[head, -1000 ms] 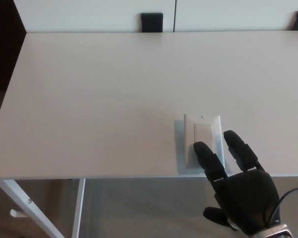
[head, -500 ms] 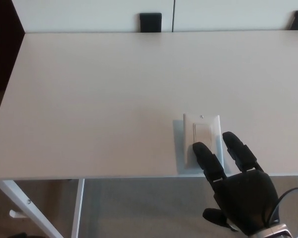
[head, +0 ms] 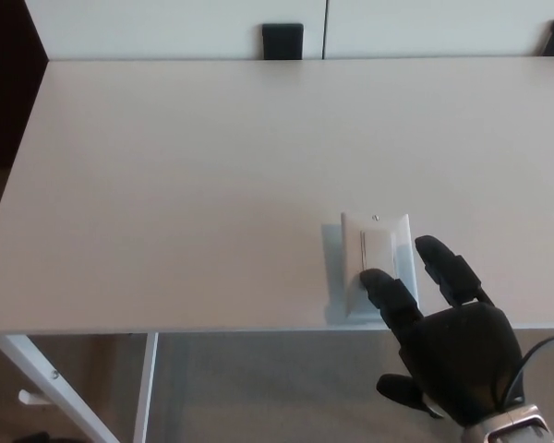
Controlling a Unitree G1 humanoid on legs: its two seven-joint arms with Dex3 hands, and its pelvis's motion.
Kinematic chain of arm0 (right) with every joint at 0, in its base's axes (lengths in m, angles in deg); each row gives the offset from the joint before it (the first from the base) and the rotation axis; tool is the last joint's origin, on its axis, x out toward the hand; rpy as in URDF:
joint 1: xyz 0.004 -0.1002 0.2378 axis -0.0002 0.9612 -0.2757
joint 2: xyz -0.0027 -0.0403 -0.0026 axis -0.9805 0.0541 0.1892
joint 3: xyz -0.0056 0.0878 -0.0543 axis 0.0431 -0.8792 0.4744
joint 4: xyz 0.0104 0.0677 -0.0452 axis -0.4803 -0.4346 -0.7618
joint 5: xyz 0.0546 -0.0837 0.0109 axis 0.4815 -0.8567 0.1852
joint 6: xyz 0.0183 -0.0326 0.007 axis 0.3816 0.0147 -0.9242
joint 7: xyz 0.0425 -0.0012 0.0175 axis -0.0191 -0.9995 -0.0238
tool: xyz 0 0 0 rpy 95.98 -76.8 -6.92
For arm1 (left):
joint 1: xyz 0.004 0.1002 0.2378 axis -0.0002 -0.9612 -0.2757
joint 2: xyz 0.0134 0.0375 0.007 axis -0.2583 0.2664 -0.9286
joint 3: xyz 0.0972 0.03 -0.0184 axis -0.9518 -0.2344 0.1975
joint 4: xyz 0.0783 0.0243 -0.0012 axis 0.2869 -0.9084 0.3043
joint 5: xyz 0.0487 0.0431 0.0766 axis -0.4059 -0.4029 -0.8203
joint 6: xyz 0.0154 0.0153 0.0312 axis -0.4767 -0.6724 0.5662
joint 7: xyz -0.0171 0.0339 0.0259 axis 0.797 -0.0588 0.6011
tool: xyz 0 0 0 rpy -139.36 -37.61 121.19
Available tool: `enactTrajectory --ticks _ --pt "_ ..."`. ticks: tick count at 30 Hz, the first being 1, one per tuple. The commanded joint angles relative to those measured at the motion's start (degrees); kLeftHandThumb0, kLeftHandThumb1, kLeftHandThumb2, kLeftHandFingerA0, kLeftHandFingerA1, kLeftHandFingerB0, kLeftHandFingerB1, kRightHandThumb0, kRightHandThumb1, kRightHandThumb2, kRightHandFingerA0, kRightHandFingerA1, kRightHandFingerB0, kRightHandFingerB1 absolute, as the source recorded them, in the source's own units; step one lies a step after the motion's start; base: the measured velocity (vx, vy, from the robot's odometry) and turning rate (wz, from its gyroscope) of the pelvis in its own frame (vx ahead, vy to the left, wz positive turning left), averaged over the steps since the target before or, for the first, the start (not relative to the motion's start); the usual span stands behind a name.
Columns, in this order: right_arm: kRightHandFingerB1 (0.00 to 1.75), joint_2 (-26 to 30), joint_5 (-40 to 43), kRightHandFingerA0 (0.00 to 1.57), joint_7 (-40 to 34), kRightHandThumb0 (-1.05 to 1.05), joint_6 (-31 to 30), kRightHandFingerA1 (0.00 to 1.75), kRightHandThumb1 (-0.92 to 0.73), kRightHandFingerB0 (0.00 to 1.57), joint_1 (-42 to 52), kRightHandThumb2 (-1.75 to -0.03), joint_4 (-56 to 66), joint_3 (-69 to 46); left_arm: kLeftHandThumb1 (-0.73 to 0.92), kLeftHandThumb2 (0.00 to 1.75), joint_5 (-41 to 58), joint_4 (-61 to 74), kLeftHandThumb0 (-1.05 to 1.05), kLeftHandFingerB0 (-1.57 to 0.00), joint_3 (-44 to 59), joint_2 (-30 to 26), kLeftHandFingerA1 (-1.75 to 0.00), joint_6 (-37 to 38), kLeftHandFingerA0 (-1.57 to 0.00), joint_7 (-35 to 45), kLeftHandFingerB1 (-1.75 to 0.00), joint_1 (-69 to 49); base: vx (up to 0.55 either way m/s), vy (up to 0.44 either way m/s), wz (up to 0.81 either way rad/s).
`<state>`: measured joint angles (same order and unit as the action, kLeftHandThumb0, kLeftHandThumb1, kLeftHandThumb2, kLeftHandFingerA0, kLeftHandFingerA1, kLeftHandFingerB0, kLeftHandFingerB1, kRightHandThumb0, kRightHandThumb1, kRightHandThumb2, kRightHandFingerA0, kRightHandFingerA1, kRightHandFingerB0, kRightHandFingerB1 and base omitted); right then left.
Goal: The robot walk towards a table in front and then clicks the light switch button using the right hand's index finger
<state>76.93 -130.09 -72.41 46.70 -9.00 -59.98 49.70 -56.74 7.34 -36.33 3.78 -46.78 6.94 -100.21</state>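
The right hand (head: 452,355) has its fingers spread, one fingertip on the light switch (head: 377,261) just ahead. The switch looks hard and stiff; push its rocker, near the end.

The light switch (head: 377,263) is lying on the desk (head: 212,185) near its front edge, and the right hand (head: 448,346) is sitting just before it.

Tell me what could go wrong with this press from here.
The light switch lies near the table's front edge, so a push might slide it off. The right hand has one fingertip low on the rocker, and the other finger sits beside the plate; it may catch the plate's rim.
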Motion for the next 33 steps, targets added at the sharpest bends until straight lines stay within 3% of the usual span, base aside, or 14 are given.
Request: enactTrajectory --ticks 1,5,6,7,8,9,10,11,12,13,14,24,26,33 --pt "0.53 0.75 1.46 0.01 3.12 -0.81 -0.04 0.17 -0.53 0.51 0.39 -0.94 0.60 -0.21 0.58 0.57 -0.50 0.04 -0.18 -0.50 0.15 -0.68 -0.44 -0.29 -0.63 0.35 -0.40 0.00 0.00 0.000 0.00" --pt "0.46 1.02 1.54 0.03 2.63 -0.89 0.15 0.11 -0.59 0.34 0.76 -0.95 0.88 -0.29 0.57 0.57 -0.61 0.10 -0.18 -0.50 0.07 -0.69 -0.44 -0.11 -0.63 0.33 -0.40 -0.44 0.00 0.000 0.00" --pt "0.33 1.05 1.48 0.01 2.44 -0.82 0.13 0.21 -0.70 0.37 0.69 -0.62 0.74 -0.30 0.51 0.65 -0.65 -0.20 -0.27 -0.47 0.05 -0.72 -0.50 0.20 -0.60 0.30 -0.46 -0.33 0.00 0.000 0.00" --pt "0.42 1.10 1.46 0.00 2.50 -0.81 0.03 0.14 -0.55 0.16 0.62 -0.95 0.81 -0.37 0.51 0.66 -0.71 -0.50 -0.29 -0.46 0.00 -0.83 -0.50 0.48 -0.59 0.37 -0.46 -0.14 0.00 0.000 0.00" --pt "0.42 1.17 1.42 0.00 2.70 -0.81 -0.08 0.14 -0.55 0.16 0.57 -0.95 1.00 -0.44 0.51 0.66 -0.74 -0.48 -0.29 -0.46 -0.04 -0.95 -0.50 0.43 -0.59 0.50 -0.46 -0.05 0.00 0.000 0.00" --pt "0.28 1.21 1.39 0.00 2.90 -0.83 -0.24 0.11 -0.72 0.21 0.60 -0.62 1.48 -0.57 0.51 0.67 -1.05 -0.18 -0.30 -0.47 -0.17 -1.01 -0.50 -0.05 -0.59 0.38 -0.46 0.02 0.00 0.000 0.00" --pt "0.34 1.23 1.64 0.00 2.47 -0.83 -0.13 0.10 -0.57 0.15 0.78 -0.95 2.09 -0.86 0.51 0.67 -1.05 -0.04 -0.29 -0.47 -0.18 -1.00 -0.50 -0.32 -0.59 0.40 -0.46 0.03 0.00 0.000 0.00" --pt "0.31 1.23 2.24 0.00 1.94 -0.84 0.26 0.09 -0.57 0.11 1.00 -0.95 2.57 -1.20 0.51 0.67 -1.10 -0.19 -0.29 -0.47 -0.22 -1.04 -0.50 -0.17 -0.58 0.39 -0.46 0.08 0.00 0.000 0.00" --pt "0.26 1.18 3.06 0.00 1.18 -0.79 0.73 0.00 -0.71 0.13 1.34 -0.65 3.63 -1.85 0.51 0.66 -1.16 -0.40 -0.28 -0.48 -0.23 -1.03 -0.49 -0.12 -0.59 0.30 -0.46 0.23 0.00 0.000 0.00" --pt "0.26 1.11 3.17 0.00 0.87 -0.79 0.73 0.00 -0.71 0.13 1.50 -0.65 4.40 -2.19 0.51 0.66 -1.02 -0.38 -0.28 -0.48 -0.14 -0.91 -0.49 -0.39 -0.59 0.25 -0.46 0.32 0.00 0.000 0.00" --pt "0.21 1.74 3.28 0.00 -0.37 -0.94 1.40 0.00 -0.64 0.09 2.13 -0.98 6.42 -3.07 0.52 0.64 -0.66 0.06 -0.26 -0.48 -0.11 -0.53 -0.48 -0.95 -0.59 0.31 -0.45 0.12 0.00 0.000 0.00" --pt "0.08 4.16 7.21 0.00 -1.72 -0.95 7.06 0.00 -0.70 0.04 12.62 -0.98 30.92 -12.01 0.50 0.66 -0.53 -1.19 -0.29 -0.46 -0.31 -0.47 -0.50 -0.02 -0.59 0.59 -0.46 -0.45 0.00 0.000 0.00" --pt "0.10 4.20 8.06 0.00 -1.81 -0.94 8.29 0.00 -0.69 0.05 14.21 -0.98 32.84 -12.95 0.57 0.57 -0.43 -1.22 -0.20 -0.49 -0.20 -0.47 -0.44 -0.18 -0.63 0.63 -0.40 -0.23 0.00 0.000 0.00" --pt "0.16 5.88 12.39 0.00 -7.90 -0.93 15.06 0.00 -0.66 0.10 27.04 -0.96 32.72 -16.86 0.51 0.65 -0.55 -1.56 -0.28 -0.46 -0.19 -0.45 -0.50 1.00 -0.59 0.47 -0.46 -1.09 0.00 0.000 0.00"
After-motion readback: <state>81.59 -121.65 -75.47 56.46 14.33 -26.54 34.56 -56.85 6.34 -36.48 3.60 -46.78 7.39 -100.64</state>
